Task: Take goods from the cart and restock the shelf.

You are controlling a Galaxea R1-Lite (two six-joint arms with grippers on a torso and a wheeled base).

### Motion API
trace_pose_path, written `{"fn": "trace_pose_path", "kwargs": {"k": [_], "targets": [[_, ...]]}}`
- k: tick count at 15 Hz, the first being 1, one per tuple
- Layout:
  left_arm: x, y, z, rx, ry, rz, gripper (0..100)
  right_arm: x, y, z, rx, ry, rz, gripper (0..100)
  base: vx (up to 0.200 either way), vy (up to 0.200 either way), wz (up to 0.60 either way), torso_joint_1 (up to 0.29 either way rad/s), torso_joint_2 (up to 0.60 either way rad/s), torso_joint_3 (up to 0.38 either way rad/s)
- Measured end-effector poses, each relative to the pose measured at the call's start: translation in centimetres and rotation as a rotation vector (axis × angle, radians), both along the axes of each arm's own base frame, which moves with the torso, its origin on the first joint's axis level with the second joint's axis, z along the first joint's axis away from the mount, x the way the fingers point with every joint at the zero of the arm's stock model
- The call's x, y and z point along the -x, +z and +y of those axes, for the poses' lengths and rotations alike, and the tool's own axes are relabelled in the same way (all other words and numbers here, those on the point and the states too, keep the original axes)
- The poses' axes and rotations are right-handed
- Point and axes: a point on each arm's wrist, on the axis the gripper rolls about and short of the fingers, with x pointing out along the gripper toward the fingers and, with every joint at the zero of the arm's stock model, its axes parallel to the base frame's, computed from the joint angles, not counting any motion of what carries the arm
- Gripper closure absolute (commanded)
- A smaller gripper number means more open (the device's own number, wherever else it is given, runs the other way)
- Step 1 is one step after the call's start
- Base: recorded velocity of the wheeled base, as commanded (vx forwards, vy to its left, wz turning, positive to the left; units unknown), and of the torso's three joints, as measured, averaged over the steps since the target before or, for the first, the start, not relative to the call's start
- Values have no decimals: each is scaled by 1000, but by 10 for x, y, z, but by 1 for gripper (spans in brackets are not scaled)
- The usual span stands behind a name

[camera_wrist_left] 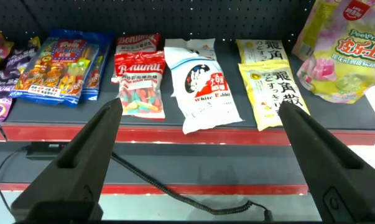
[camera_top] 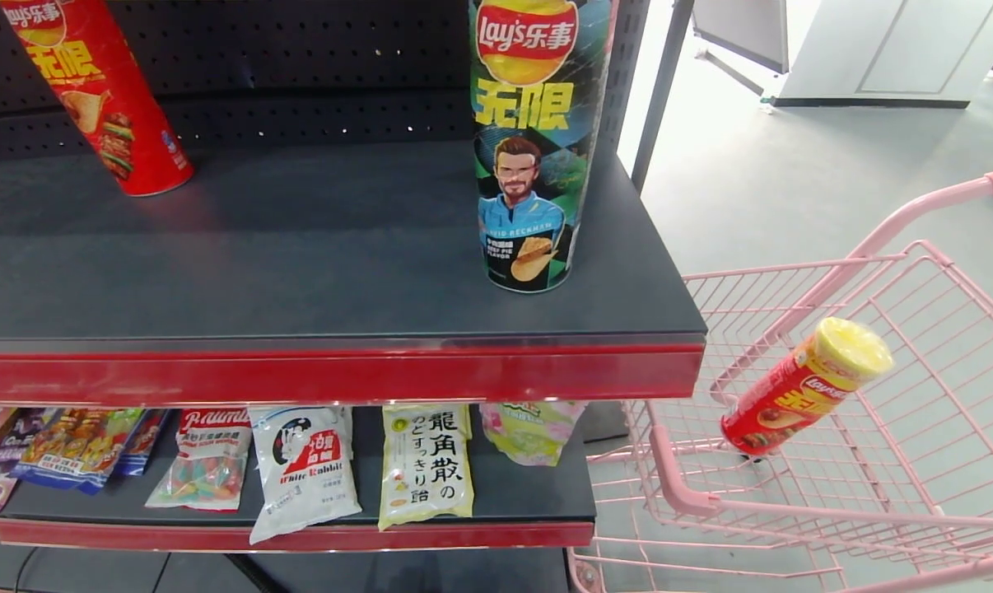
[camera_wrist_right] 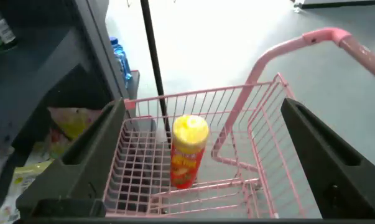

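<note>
In the cart (camera_top: 694,494), right of the shelf (camera_top: 299,247): one red can (camera_top: 801,387) with a yellow lid, leaning on the wire, not yet taken. Two cans stand on the upper shelf, a red shelf can (camera_top: 93,91) far left and a green can (camera_top: 529,148) right. Right gripper (camera_wrist_right: 203,106) above the cart can, fingers spread, empty. Left gripper (camera_wrist_left: 199,106) likewise spread, facing the snack bags (camera_wrist_left: 206,81). Judged: one can left to stock.

Head: high, down on shelf (camera_top: 332,247), cart (camera_top: 668,478). Left wrist: faces lower shelf (camera_wrist_left: 143,132) near. Right wrist: above cart.
</note>
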Motion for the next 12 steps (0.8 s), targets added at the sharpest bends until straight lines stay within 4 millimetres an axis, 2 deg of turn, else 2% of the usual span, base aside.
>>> {"fn": "trace_pose_path", "kwargs": {"k": [2, 3, 4, 5, 7, 8, 10, 12], "targets": [[0, 0, 0, 0, 0, 0, 0, -55, 26, -14, 102, -66, 101, 0, 0, 0, 0, 0, 0, 0], [0, 0, 0, 0, 0, 0, 0, -83, 30, -34, 205, -85, 162, 0, 0, 0, 0, 0, 0, 0], [0, 0, 0, 0, 0, 0, 0, -106, 27, -55, 317, -70, 215, 0, 0, 0, 0, 0, 0, 0], [0, 0, 0, 0, 0, 0, 0, -128, 20, -81, 500, -13, 261, 0, 0, 0, 0, 0, 0, 0], [0, 0, 0, 0, 0, 0, 0, -161, -7, -124, 778, 166, 274, 0, 0, 0, 0, 0, 0, 0], [0, 0, 0, 0, 0, 0, 0, -172, -25, -143, 804, 252, 263, 0, 0, 0, 0, 0, 0, 0], [0, 0, 0, 0, 0, 0, 0, -181, -61, -165, 709, 344, 293, 0, 0, 0, 0, 0, 0, 0], [0, 0, 0, 0, 0, 0, 0, -185, -98, -172, 623, 410, 339, 0, 0, 0, 0, 0, 0, 0]]}}
